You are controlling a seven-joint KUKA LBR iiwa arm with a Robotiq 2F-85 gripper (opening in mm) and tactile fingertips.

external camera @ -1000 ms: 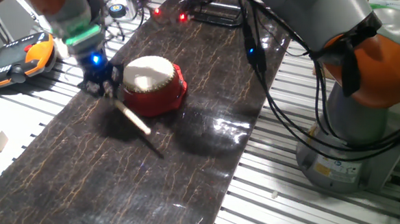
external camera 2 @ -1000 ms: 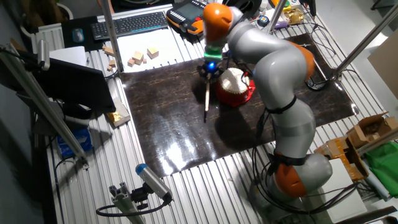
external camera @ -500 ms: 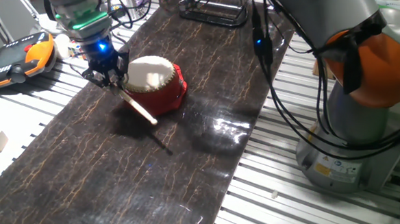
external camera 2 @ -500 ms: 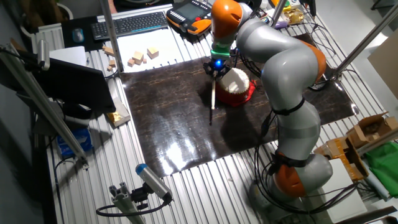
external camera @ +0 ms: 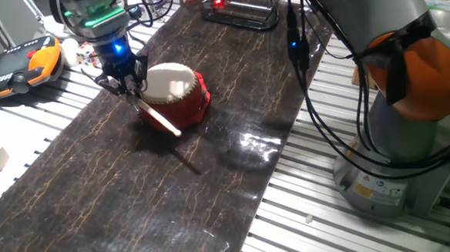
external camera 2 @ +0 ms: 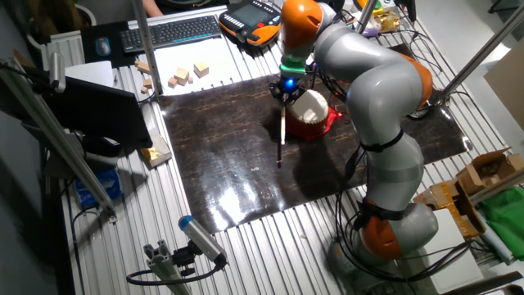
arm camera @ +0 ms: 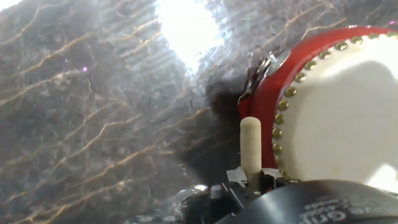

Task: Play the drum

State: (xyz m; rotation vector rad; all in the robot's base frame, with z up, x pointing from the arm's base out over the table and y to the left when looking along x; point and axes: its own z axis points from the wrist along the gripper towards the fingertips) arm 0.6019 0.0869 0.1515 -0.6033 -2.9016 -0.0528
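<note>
The drum (external camera: pixel 175 94) has a glossy red body and a cream-white skin ringed with small studs. It stands on the dark mat; it also shows in the other fixed view (external camera 2: pixel 311 112) and fills the right of the hand view (arm camera: pixel 329 106). My gripper (external camera: pixel 126 83) hangs just left of the drum, shut on a thin pale wooden stick (external camera: pixel 158 119). The stick slants down past the drum's left side, its far end hanging free over the mat. In the hand view the stick (arm camera: pixel 250 144) points out beside the drum's rim. The gripper (external camera 2: pixel 284 92) shows blue and green lights.
A dark marbled mat (external camera: pixel 128 193) covers the slatted table. An orange-and-black pendant (external camera: pixel 17 63) lies at far left, wooden blocks (external camera 2: pixel 188 74) and a keyboard (external camera 2: pixel 176 31) nearby. The arm's base (external camera: pixel 397 163) stands at right, with cables hanging over the mat.
My gripper has moved up and toward the drum with the stick in it. The stick's free end has swung along with it. The drum has not moved.
</note>
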